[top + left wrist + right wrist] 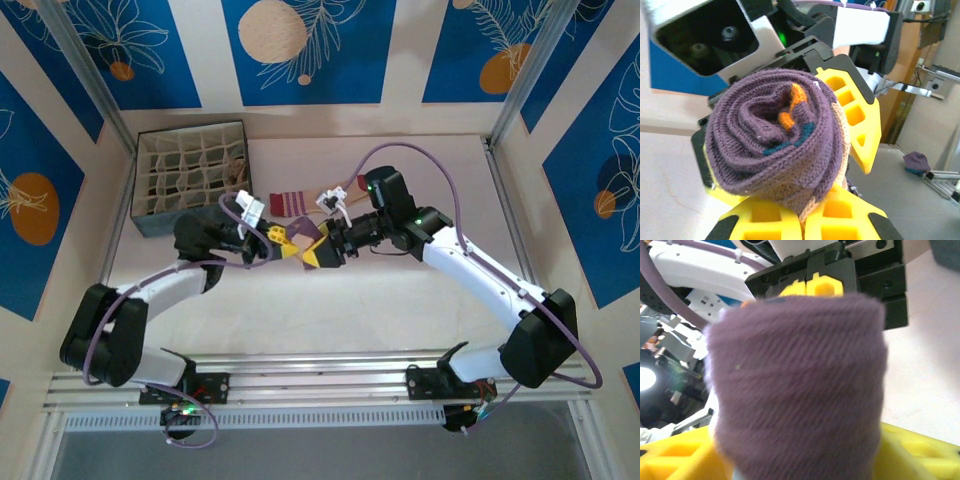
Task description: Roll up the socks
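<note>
Top external view: the left gripper (290, 243) and right gripper (322, 250) meet above mid-table, with the rolled purple sock (303, 238) between them.

Left wrist view: the left gripper (802, 220) is pressed together, pinching the purple sock (772, 145) by its lower edge.

Right wrist view: the right gripper (800, 460) fingers stand spread on both sides of the roll (797, 390). Whether they press on it cannot be told.

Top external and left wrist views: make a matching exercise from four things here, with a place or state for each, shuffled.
1 purple sock
2 striped sock
3 divider box
4 left hand

A far-left corner of the table
B rolled into a bundle
C shut on a sock
D lying loose on the table

Pairs: 1-B, 2-D, 3-A, 4-C.
</note>
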{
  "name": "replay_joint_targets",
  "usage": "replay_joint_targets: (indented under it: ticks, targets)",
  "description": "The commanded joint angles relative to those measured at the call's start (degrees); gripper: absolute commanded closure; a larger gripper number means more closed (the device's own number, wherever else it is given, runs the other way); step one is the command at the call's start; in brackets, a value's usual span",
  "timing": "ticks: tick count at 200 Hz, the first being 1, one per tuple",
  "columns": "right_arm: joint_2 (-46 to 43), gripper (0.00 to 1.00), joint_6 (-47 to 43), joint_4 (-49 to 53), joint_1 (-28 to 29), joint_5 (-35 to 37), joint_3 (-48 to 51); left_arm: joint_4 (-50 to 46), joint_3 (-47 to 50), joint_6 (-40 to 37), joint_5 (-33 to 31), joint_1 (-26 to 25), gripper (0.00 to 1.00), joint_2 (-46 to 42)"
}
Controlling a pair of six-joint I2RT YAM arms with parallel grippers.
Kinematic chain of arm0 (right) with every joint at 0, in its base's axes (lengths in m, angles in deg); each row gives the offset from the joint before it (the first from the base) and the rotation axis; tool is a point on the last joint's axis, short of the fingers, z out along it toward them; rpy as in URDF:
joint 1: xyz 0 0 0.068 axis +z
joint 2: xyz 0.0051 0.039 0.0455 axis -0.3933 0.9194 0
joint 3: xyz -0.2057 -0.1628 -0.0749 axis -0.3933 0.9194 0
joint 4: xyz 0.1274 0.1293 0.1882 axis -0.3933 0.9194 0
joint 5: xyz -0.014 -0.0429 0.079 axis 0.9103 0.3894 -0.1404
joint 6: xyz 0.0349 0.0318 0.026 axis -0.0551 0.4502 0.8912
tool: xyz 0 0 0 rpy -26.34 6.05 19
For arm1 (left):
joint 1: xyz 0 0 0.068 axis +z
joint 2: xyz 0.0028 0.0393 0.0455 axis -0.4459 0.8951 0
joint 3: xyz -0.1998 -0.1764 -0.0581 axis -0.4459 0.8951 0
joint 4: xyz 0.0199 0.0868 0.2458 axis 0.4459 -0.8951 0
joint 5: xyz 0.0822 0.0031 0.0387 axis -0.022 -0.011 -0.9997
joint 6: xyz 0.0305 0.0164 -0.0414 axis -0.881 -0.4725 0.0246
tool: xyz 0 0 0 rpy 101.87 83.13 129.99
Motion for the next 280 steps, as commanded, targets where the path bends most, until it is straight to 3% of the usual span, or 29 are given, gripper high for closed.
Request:
replay_joint_targets:
  ticks: [1, 23, 48, 69, 104, 146, 178, 215, 280]
  targets:
    - [-0.45, 0.34, 0.04, 1.5, -0.06, 7.12, -1.96, -10.02, -1.43, -7.46, -2.14, 3.53, 1.0, -4.78]
    - [-0.61, 0.33, 2.01, -0.61, -0.29, 14.61, -1.54, -31.68, -3.26, -21.06, -5.02, 6.75, 1.0, -10.07]
    - [1.36, 0.33, 7.58, -1.39, -1.16, 22.96, -2.85, -72.27, -12.77, -49.89, -15.29, 7.66, 1.0, -13.61]
    - [5.49, 0.35, 10.28, 1.56, -2.02, 27.79, -6.94, -85.39, -19.76, -56.48, -25.05, 8.63, 1.0, -10.42]
    - [14.48, 0.36, 9.73, 10.35, -2.35, 36.13, -17.03, -88.41, -26.73, -56.11, -40.29, 10.57, 1.0, -2.03]
    - [21.13, 0.37, 10.28, 13.29, -2.66, 38.77, -22.24, -90.59, -37.7, -56.34, -50.56, 16.4, 1.0, 13.05]
    - [26.56, 0.37, 11.24, 14.19, -2.54, 38.88, -25.97, -94.44, -46.88, -57.49, -50.62, 19.13, 1.0, 22.09]
    - [32.59, 0.37, 13.34, 14.93, -1.7, 38.45, -31.1, -98.51, -51.7, -60.9, -56.22, 19.06, 1.0, 26.78]
    - [38.94, 0.37, 16.98, 17.83, -0.98, 38.61, -37.7, -98.98, -41.21, -60.44, -55.36, 16.54, 1.0, 22.1]
